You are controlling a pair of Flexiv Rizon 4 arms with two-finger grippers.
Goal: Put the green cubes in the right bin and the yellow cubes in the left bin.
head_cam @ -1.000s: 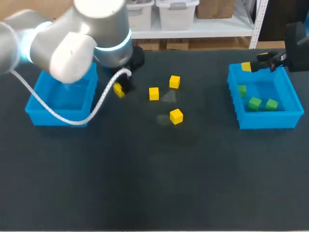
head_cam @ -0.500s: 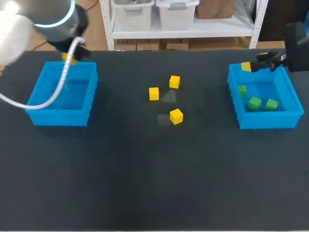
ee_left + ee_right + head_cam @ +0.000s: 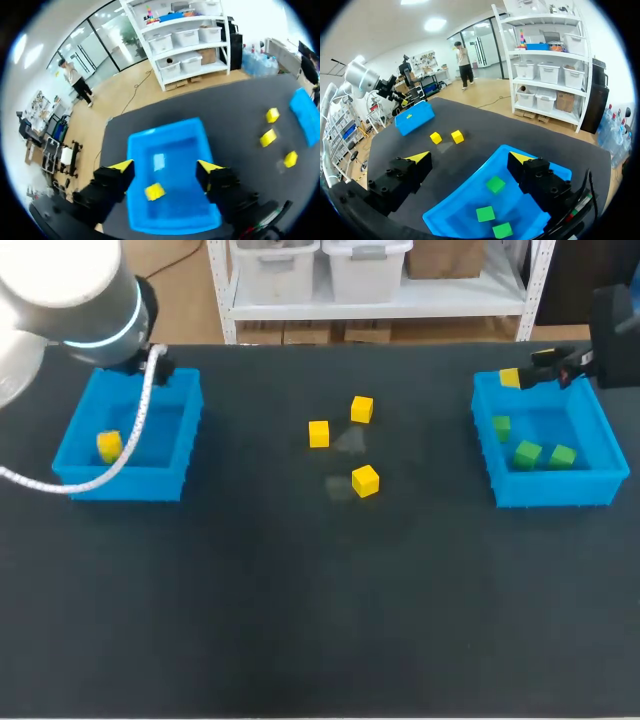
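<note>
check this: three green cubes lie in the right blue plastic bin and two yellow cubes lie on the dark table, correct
Not two: the head view shows three yellow cubes on the dark table. The three green cubes do lie in the right blue plastic bin.

Right bin [image 3: 548, 492] rim partly behind right arm [image 3: 615, 330]

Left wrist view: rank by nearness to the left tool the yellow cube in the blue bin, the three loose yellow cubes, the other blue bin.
1. Small yellow cube, in the blue plastic bin under the left tool.
2. Three loose yellow cubes out on the table; too close to rank among themselves.
3. Other blue plastic bin, beyond them.
</note>
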